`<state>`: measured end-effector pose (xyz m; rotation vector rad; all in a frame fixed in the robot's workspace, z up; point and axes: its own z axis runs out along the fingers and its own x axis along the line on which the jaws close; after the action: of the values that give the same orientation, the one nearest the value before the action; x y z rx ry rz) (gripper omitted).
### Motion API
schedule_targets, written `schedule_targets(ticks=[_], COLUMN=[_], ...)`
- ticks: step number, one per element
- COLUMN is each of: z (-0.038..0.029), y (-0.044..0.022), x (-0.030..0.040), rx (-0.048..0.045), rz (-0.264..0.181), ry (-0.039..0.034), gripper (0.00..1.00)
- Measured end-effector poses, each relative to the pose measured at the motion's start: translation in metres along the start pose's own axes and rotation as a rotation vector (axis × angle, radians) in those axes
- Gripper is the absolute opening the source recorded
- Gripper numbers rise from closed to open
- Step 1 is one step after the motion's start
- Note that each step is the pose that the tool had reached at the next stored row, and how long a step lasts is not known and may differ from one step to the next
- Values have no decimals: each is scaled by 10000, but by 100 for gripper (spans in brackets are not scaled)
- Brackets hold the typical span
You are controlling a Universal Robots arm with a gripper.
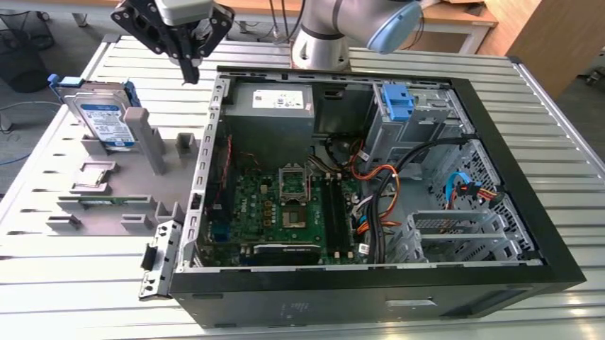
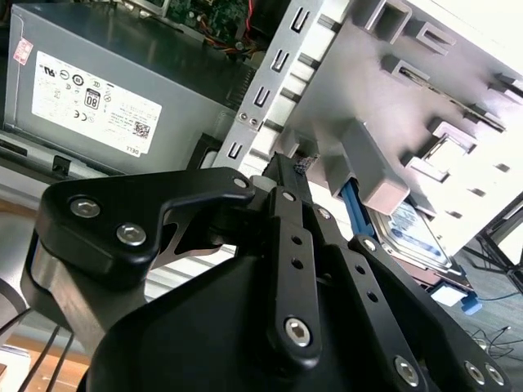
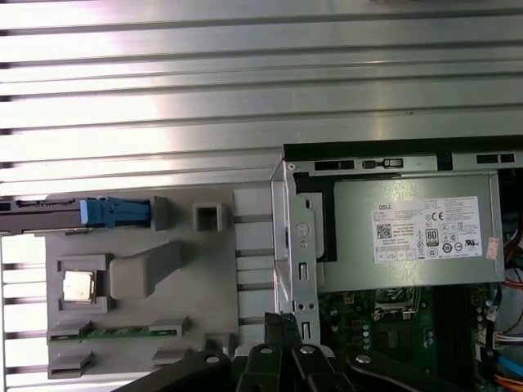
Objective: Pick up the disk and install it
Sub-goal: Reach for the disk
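In the exterior view the end effector (image 1: 191,71) hangs closed and empty between the open computer case (image 1: 378,290) and the disk (image 1: 102,113), which stands upright in a grey holder (image 1: 113,195) at the exterior view's left. Pickup and installation are both left. In the second wrist view a holder post (image 2: 372,167) partly hides the disk (image 2: 413,237).

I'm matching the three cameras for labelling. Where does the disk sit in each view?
Exterior view: the disk stands in the grey fixture, on the exterior view's left of the computer case.
Second wrist view: the disk lies just past the grey post, label showing.
First wrist view: the disk is seen edge-on, blue bracket towards the camera, in the fixture.
Shared landmark: the power supply with its white sticker.
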<state>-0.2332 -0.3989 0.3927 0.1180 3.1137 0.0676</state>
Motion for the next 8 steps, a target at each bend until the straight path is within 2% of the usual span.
schedule_targets(ticks=[4, 8], z=[-1, -1], y=[-4, -5], x=[52, 62], rx=[0, 0], rz=[0, 0], ry=[0, 0], gripper=[11, 11])
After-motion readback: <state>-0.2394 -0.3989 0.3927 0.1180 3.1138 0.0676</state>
